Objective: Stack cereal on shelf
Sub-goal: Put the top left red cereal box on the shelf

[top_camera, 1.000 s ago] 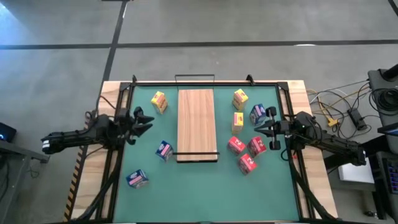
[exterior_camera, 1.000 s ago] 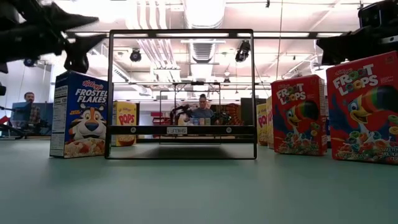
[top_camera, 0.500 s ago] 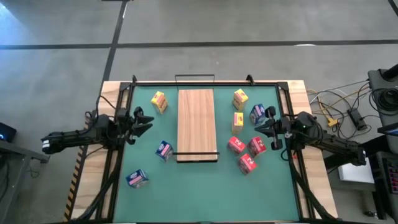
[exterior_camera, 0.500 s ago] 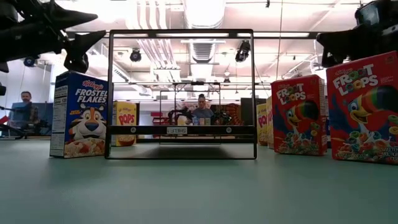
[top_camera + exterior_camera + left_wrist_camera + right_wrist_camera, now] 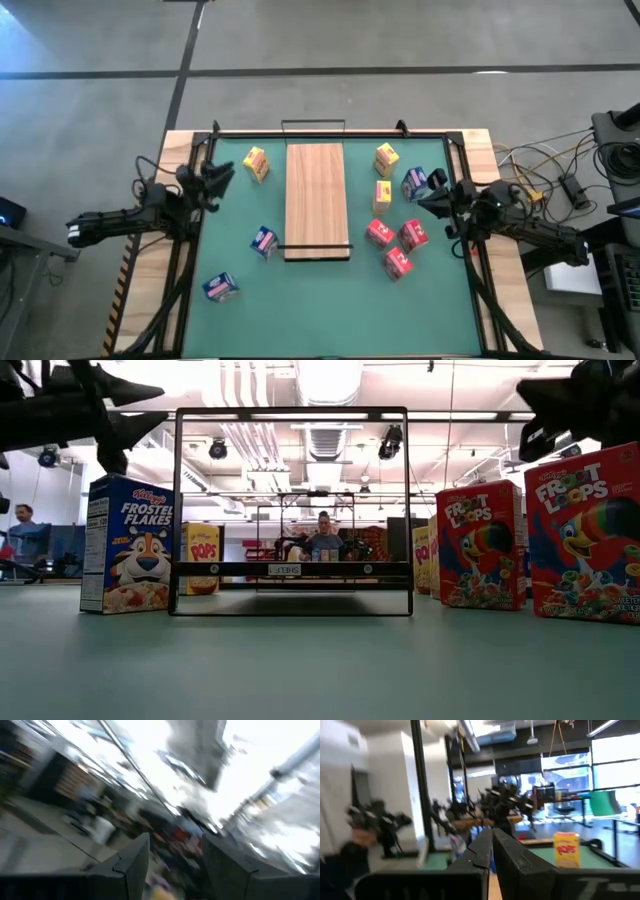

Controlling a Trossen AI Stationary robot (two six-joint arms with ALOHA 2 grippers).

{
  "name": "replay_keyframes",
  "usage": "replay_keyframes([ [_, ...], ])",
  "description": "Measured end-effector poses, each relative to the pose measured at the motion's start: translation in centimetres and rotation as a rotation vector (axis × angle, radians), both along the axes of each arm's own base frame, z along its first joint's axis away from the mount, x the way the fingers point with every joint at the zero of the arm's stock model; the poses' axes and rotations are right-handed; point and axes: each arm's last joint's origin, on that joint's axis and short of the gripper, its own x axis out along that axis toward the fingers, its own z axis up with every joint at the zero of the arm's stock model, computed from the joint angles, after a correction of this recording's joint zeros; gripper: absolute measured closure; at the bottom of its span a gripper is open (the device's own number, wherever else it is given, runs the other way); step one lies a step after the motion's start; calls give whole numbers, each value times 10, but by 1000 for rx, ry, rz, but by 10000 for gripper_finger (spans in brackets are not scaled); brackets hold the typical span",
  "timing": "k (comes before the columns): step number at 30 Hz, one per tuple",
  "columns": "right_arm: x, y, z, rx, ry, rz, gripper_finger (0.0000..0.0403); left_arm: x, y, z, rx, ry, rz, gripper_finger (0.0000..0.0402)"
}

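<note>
Left claw (image 5: 222, 174) hangs part-open and empty; right claw (image 5: 428, 200) is clenched on nothing.

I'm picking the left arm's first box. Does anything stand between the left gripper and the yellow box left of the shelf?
Nothing visible does. The left gripper, open and empty, is at the mat's left edge; only bare green mat lies between it and the yellow box. The shelf lies beyond the box.
</note>
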Motion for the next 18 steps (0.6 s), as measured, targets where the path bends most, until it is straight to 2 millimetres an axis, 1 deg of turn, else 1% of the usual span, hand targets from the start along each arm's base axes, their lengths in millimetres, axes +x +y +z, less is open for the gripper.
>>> replay_keyframes([
  [2, -1, -1, 4, 74, -34, -26, 394, -2, 1, 4, 24, 12, 65, 237],
  [4, -1, -2, 5, 93, -49, -65, 394, -2, 1, 11, 62, 30, 77, 237],
  [8, 1, -5, 6, 108, -63, -136, 394, -2, -2, 30, 148, 89, 9, 237],
  [10, 3, -6, 8, 117, -75, -142, 394, -1, -3, 43, 184, 118, -17, 237],
  [12, 6, -8, 9, 137, -84, -136, 394, 2, -3, 51, 202, 184, -25, 237],
  [15, 11, -11, 12, 196, -68, -153, 394, 9, -2, 56, 217, 304, -14, 237],
  [18, 20, -15, 20, 228, -15, -162, 394, 13, 0, 62, 215, 357, 28, 237],
])
